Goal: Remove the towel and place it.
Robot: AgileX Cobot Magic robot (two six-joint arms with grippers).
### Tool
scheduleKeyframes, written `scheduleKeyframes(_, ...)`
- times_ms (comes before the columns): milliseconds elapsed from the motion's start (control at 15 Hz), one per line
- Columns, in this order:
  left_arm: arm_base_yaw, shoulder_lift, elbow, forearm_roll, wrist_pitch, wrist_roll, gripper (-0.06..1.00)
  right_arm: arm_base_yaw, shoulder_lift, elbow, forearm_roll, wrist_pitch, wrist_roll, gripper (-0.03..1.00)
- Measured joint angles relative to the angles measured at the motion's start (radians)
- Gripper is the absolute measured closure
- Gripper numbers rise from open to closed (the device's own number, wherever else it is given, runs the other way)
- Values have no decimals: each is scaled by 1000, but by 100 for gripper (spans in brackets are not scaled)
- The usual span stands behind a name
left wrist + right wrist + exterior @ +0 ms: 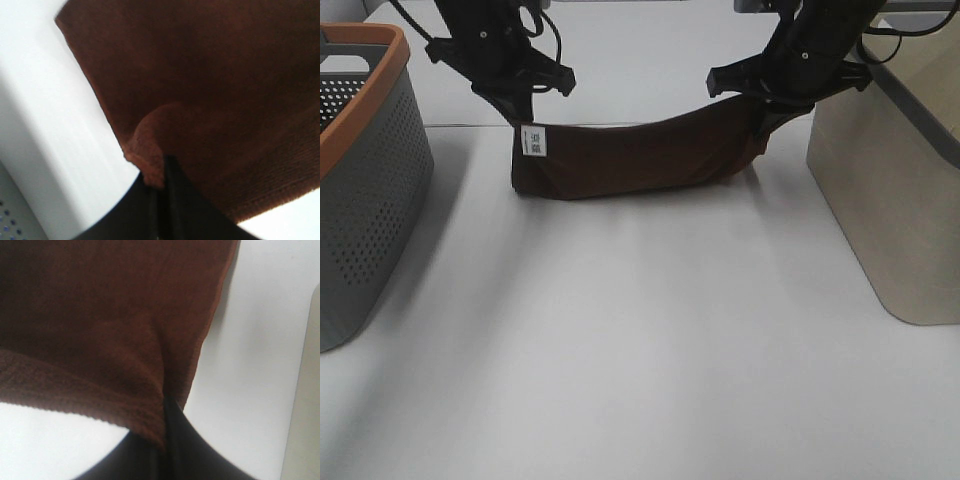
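The dark brown towel (640, 158) hangs stretched between my two grippers at the back of the white table, sagging in the middle, its lower fold touching or just above the table. A white label (534, 141) shows at its left corner. My left gripper (525, 118) is shut on the towel's left corner; in the left wrist view the fingers (175, 200) pinch the hemmed edge of the towel (210, 90). My right gripper (760, 112) is shut on the right corner; in the right wrist view the fingers (175, 440) clamp the towel (100, 315).
A grey perforated basket with an orange rim (365, 180) stands at the left. A beige bin (895, 170) stands at the right. The white table (640, 350) spreads in front of the towel.
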State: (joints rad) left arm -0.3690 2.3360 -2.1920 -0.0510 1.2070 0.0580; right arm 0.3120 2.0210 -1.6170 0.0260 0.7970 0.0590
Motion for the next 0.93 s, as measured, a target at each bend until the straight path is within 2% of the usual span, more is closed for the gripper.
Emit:
scheduleKeyframes(267, 0, -80, 230, -18, 2, -1, 94, 0, 0, 82, 77, 104, -1, 97)
scheduleKeyframes(467, -2, -109, 350, -78, 4, -2, 94, 0, 0, 153, 95, 138, -19, 97)
scheduleKeyframes(733, -50, -146, 515, -78, 4, -4, 94, 0, 0, 214, 129, 183, -26, 95)
scheduleKeyframes(867, -73, -147, 559, -69, 5, -43, 90, 0, 0, 222, 141, 220, -26, 77)
scheduleKeyframes(933, -80, -147, 564, -62, 7, -58, 77, 0, 0, 224, 160, 259, -27, 63)
